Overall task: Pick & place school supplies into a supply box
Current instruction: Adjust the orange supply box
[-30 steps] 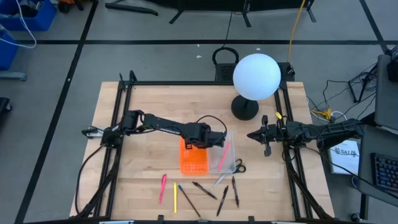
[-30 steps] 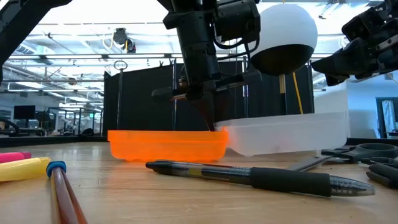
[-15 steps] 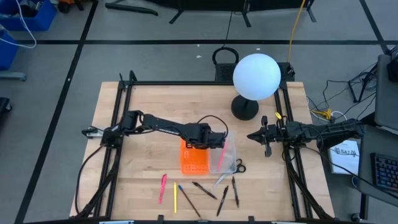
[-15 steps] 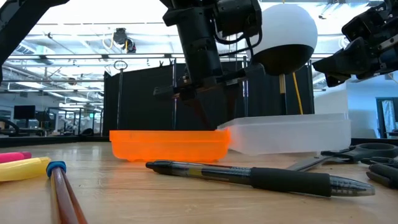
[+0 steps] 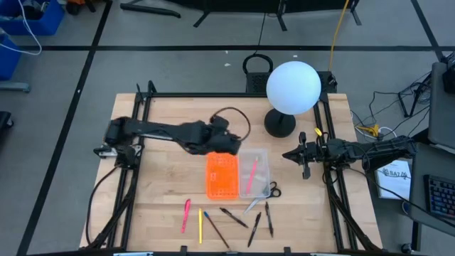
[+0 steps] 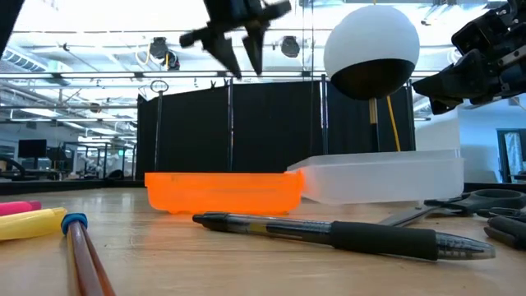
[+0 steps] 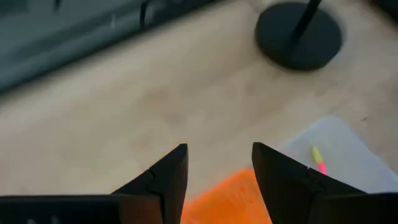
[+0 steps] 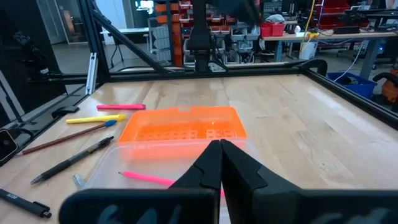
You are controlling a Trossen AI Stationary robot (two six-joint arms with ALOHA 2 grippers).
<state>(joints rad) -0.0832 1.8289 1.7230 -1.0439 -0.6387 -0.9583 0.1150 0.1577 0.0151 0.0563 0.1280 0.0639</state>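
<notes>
The supply box lies mid-table: a clear tray [image 5: 257, 162] joined to an orange perforated lid [image 5: 221, 176]. A pink pen [image 5: 251, 176] lies flat inside the tray. My left gripper [image 5: 233, 146] hovers open, high above the box's far edge, with nothing between its fingers [image 7: 176, 171]. Small scissors [image 5: 272, 190] rest on the wood beside the tray. A pink pen [image 5: 186, 213], a yellow one [image 5: 200, 226] and several dark pens [image 5: 234, 217] lie near the front edge. My right gripper [image 5: 288, 154] waits shut at the table's right side.
A lamp with a white globe [image 5: 293, 87] and black round base [image 5: 279, 124] stands at the far right, close behind the tray. Black frame rails [image 5: 135, 156] run along the table's left and right sides. Bare wood shows left of the orange lid.
My left gripper has opened; the pink pen lies in the clear tray as before. The gripper has then risen and drawn back toward the table's far left.
</notes>
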